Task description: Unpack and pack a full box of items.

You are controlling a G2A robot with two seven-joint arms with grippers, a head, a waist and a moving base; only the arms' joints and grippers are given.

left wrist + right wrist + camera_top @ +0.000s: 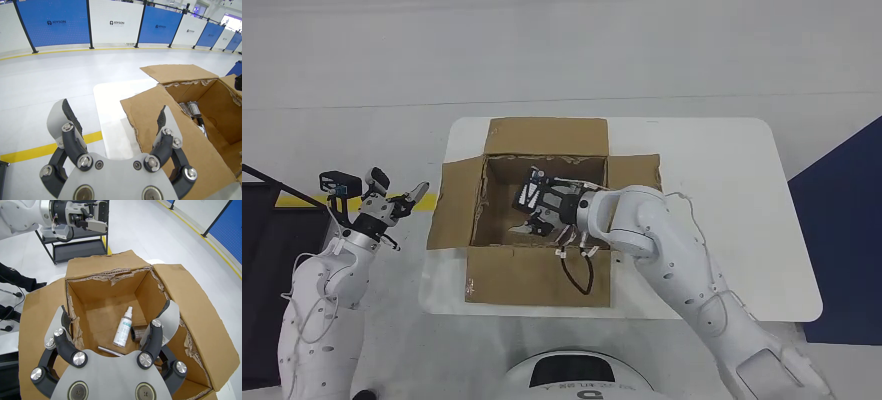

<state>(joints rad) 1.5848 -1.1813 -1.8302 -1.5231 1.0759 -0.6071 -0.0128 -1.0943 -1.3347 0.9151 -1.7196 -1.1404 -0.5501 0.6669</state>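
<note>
Box, cardboard, one: sitting on the desk with its flaps lying open, directly beneath the right tool. Right tool: hanging just above the box mouth, fingers spread wide, carrying nothing. Contents, lying loose on the box floor below that tool: one spray bottle, on its side, under the gap between the fingers. One brown cylinder, touching the bottle and lying nearer one finger. One metal rod, closest under the tool's base and partly hidden by it. Metal fittings, number not clear, showing over the box rim ahead of the left tool. Left tool: hanging out past the desk's edge beside the box, fingers likewise apart, gripping nothing, an outer flap just ahead of it. Status, as a judgement: every item seen is lying low inside the box, with much bare wall showing above, and neither tool is holding anything. Whether these pieces are waiting to come out or are being put back cannot be told. Either way the job is looking well short of done, with several items to handle one by one. The bottle is looking the readiest pick, lying straight under the right tool's open fingers.
</note>
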